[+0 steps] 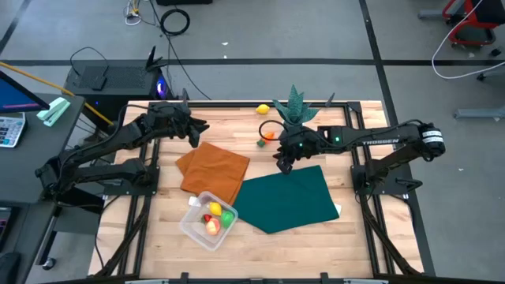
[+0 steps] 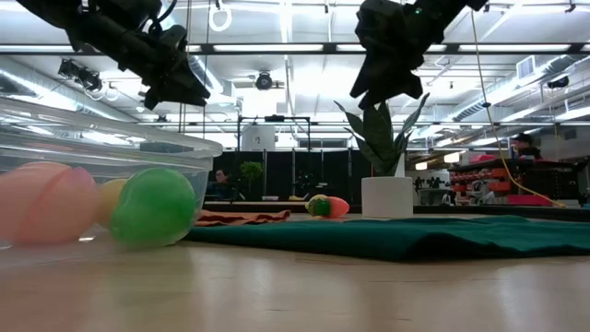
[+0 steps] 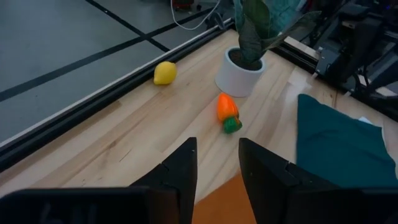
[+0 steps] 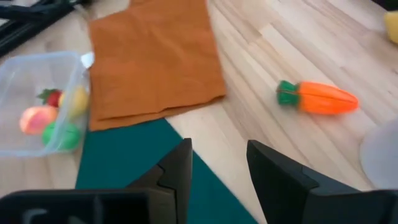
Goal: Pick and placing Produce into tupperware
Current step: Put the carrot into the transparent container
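Note:
The clear tupperware (image 1: 193, 226) stands at the table's near left and holds a red, a yellow, a peach-orange and a green toy fruit (image 4: 59, 134). An orange toy carrot (image 1: 267, 136) with a green top lies on the bare wood near the plant; it also shows in the left wrist view (image 3: 227, 111) and the right wrist view (image 4: 320, 98). A yellow lemon (image 1: 263, 110) lies by the far edge. My left gripper (image 1: 199, 131) hangs open and empty over the orange cloth's far corner. My right gripper (image 1: 282, 164) hangs open and empty above the green cloth's far edge, just near of the carrot.
An orange cloth (image 1: 213, 170) and a dark green cloth (image 1: 288, 197) lie flat mid-table. A spiky green plant in a white pot (image 1: 296, 110) stands at the far edge beside the carrot. Bare wood lies between the cloths and the far edge.

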You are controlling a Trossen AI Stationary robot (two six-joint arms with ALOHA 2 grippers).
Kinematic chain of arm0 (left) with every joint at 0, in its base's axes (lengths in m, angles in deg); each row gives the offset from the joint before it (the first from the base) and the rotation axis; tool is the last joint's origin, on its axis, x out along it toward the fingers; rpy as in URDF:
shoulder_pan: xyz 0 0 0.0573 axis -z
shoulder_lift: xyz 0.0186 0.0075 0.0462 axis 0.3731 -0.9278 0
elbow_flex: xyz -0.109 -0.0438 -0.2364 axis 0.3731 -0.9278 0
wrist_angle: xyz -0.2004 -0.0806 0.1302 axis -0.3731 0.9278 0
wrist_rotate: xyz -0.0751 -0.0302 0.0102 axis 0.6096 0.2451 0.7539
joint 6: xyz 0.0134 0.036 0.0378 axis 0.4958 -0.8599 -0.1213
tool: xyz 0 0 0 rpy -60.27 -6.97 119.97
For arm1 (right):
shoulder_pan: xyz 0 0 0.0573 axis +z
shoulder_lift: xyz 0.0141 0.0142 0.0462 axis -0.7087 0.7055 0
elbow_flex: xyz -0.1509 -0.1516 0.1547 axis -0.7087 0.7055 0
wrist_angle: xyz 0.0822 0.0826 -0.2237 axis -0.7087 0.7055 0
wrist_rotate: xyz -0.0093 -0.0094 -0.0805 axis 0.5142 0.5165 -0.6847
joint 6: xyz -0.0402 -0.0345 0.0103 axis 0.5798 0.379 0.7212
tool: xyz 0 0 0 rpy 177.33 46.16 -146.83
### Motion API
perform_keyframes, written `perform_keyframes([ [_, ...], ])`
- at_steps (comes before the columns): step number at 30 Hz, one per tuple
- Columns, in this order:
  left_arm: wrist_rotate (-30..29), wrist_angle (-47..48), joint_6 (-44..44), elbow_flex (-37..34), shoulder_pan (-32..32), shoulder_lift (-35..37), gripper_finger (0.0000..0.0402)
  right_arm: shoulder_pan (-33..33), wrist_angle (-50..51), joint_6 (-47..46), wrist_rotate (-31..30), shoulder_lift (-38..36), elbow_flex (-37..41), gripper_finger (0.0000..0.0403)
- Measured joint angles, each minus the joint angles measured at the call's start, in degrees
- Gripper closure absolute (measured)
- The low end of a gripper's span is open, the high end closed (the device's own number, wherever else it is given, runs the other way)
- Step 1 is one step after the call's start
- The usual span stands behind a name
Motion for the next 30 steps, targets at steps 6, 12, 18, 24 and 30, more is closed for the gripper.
perform_keyframes([
  [6,-0.2,-3.5,1.1,0.0,0.0,0.0,0.0273,-1.3,-0.5,5.1,3.1,0.0,0.0,0.0289],
  [12,-0.2,-6.2,3.7,0.0,0.1,-0.1,0.0279,-1.3,-0.3,8.0,4.5,0.0,0.0,0.0294],
  [18,-0.2,-6.3,3.7,0.0,0.1,-1.0,0.0274,-2.0,0.6,8.7,5.2,0.0,0.0,0.0298],
  [24,-0.2,-6.6,3.8,0.0,0.1,-4.1,0.0279,-3.5,0.6,10.0,7.7,0.0,0.0,0.0298],
  [30,-0.2,-9.4,3.7,0.0,1.1,-8.1,0.0272,-3.6,0.6,16.5,7.8,0.0,0.0,0.0295],
])
